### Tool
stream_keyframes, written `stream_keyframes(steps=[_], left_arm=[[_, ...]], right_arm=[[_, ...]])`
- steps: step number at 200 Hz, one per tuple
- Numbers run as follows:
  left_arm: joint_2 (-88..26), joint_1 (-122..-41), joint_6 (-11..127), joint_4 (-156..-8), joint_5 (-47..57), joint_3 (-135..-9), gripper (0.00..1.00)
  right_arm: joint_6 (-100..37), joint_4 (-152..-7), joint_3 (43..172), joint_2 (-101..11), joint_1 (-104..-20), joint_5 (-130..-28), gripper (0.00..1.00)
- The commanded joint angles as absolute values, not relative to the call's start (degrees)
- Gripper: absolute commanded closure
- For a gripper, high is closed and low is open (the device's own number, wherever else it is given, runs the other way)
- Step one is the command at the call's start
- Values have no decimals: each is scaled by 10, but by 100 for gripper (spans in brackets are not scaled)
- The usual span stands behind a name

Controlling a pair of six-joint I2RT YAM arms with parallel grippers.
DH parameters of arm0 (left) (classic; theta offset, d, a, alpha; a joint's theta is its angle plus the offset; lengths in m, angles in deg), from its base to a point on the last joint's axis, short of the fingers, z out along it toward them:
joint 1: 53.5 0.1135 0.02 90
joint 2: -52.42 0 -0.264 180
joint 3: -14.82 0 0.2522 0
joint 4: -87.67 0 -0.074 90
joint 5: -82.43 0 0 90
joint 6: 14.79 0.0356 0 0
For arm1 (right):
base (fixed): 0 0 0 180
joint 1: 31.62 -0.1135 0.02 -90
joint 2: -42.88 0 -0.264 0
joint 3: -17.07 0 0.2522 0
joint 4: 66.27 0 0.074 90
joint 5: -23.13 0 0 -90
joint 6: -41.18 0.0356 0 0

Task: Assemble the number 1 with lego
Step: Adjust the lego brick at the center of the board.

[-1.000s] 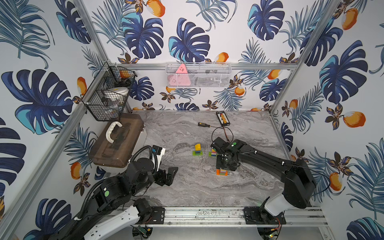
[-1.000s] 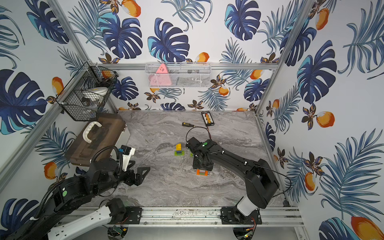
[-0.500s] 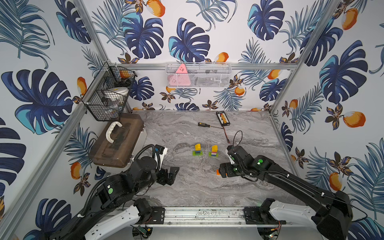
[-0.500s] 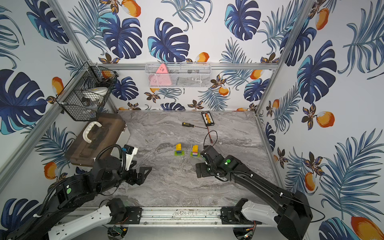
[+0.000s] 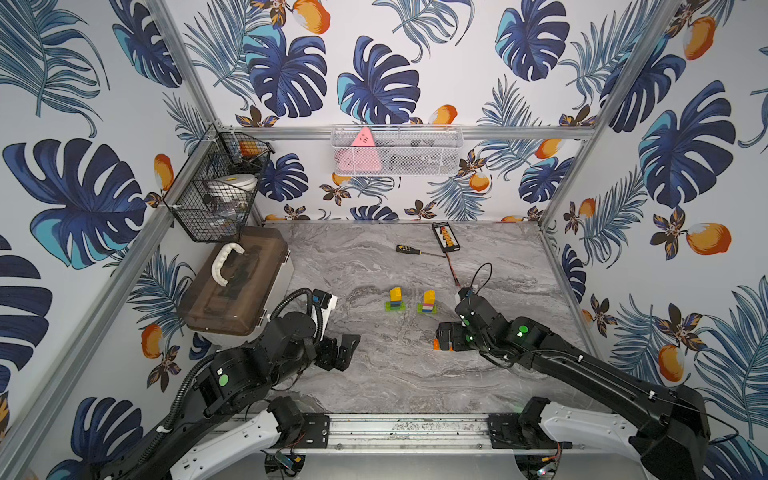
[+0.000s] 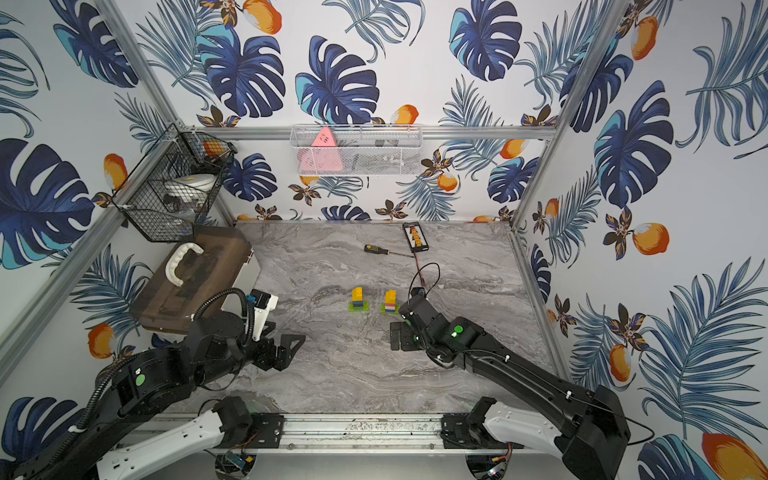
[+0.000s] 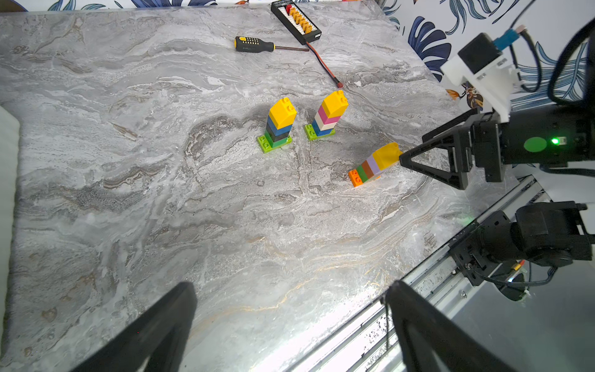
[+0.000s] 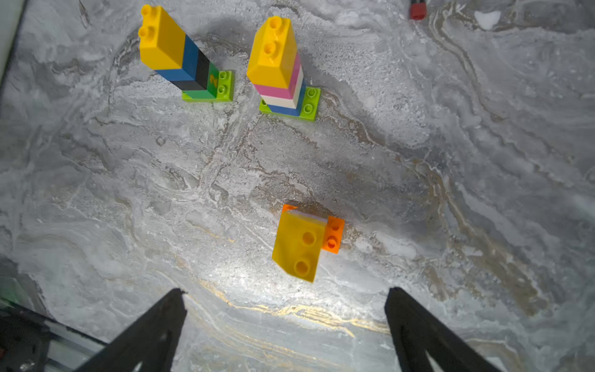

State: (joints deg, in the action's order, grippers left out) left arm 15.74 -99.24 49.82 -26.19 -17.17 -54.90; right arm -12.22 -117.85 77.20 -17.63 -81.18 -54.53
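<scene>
Lego assembly looks nearly finished. The third stack [image 8: 297,246], orange base to yellow cap, is built and standing upright on the table [image 7: 161,199]. Its long axis points straight up, cap on top and base on the table, just ahead of the right gripper's wide-open, empty jaws. Beyond it, the black-banded tower [image 7: 279,124] and the pink-banded tower [image 7: 326,116] stand upright. The left gripper [image 7: 289,285], also open and empty, is well apart.

Left tower [image 5: 396,300] beside right tower [image 5: 428,302]; third tower [image 7: 373,165] nearer front.
</scene>
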Motion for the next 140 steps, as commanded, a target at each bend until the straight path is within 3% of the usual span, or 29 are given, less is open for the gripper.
stream_keyframes(steps=[1, 42, 140], left_arm=[[159, -992, 504, -270, -171, -553, 1], [179, -992, 502, -271, -182, -549, 1], [182, -991, 499, -267, -192, -550, 1]], right_arm=[[-19, -1157, 741, -155, -830, -493, 0], [82, -1141, 716, -198, -869, -435, 5], [39, -1112, 756, -343, -896, -393, 20]])
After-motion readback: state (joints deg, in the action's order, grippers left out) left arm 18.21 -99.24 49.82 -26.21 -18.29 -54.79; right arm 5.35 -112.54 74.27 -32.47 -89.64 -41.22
